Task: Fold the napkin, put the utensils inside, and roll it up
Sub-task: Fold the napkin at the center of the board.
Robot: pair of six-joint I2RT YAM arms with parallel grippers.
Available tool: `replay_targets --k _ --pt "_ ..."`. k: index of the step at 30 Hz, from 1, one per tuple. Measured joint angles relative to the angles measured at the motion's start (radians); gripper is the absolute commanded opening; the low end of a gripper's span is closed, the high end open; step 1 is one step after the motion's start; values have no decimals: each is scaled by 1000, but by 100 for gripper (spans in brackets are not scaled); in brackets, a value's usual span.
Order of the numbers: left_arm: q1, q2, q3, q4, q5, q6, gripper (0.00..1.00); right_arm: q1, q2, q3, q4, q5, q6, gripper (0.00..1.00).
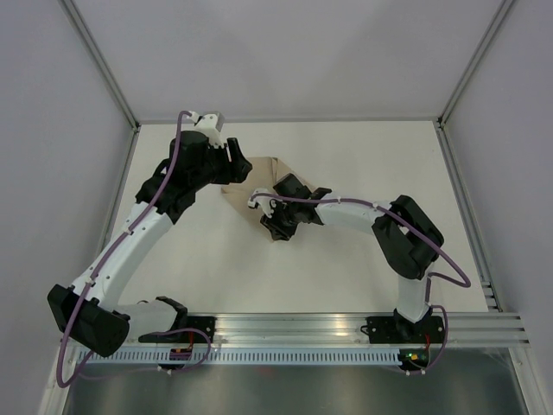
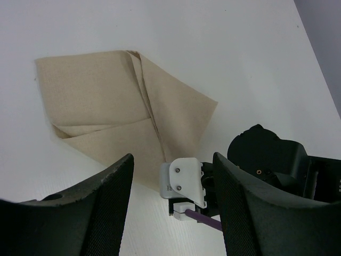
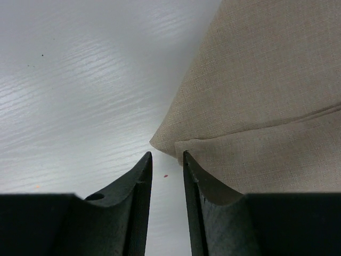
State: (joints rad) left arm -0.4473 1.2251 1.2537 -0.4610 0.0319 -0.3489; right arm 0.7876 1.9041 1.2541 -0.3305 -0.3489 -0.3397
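We see a plain tan cloth napkin point(image 2: 106, 101), folded into overlapping layers, lying flat on the white table point(image 1: 363, 164) toward its far edge, a little left of centre. The left gripper point(image 2: 173, 160) hangs above it, jaws wide apart and empty. The right gripper point(image 3: 167, 157) sits low at the napkin's near corner, jaws slightly parted and released, with the corner just ahead of its tips.

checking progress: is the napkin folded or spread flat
Folded, loosely. In the left wrist view the napkin shows overlapping flaps with creases and layered edges; the right wrist view shows a doubled corner.
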Motion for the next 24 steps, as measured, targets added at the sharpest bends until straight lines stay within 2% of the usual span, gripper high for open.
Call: replay_targets --k 11,18,24 --pt "0 0 -2 9 -11 -30 67 -2 11 74 -27 -14 7 37" --pt "4 -9 -33 38 -92 -94 66 -61 10 198 -29 -18 47 37" --pt "53 -23 -119 83 -181 -219 54 -206 10 285 -31 10 92 37"
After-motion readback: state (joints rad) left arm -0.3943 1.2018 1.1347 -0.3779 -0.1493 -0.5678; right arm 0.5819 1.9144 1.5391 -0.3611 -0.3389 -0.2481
